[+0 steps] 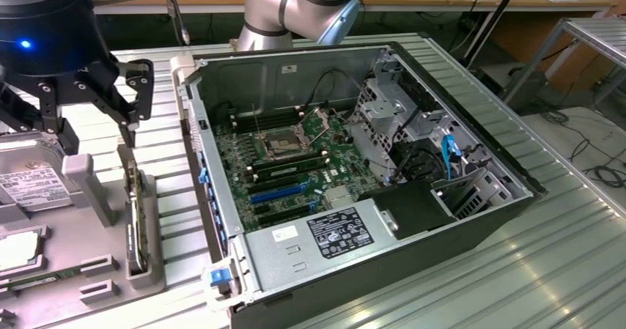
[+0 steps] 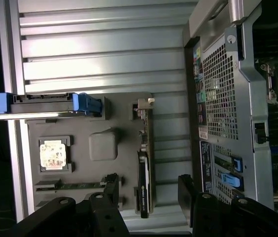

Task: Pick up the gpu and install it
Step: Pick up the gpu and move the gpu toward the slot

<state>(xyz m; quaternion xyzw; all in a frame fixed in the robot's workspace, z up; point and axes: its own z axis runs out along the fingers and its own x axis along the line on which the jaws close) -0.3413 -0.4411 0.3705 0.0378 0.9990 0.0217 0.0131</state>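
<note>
Black gripper (image 1: pixel 98 140) on the robot arm, its two fingers (image 2: pixel 111 186) spread wide and holding nothing, hangs over one end of a grey tray (image 1: pixel 102 274). Seen from the wrist, the graphics card (image 2: pixel 144 173) runs in line between the two fingers. The card stands on its long edge in a slot at the side of the tray nearest the computer, its metal bracket at the far end. The fingers do not touch it.

Elsewhere in the tray sit a hard drive (image 1: pixel 34 186) with a white label, a square processor chip (image 2: pixel 52 154) and a narrow green memory stick (image 2: pixel 75 186). Just beside the tray, on the exterior view's right, a black computer case (image 1: pixel 470 219) lies open on a table of metal slats (image 1: pixel 558 270), showing its green circuit board (image 1: pixel 293 160).
</note>
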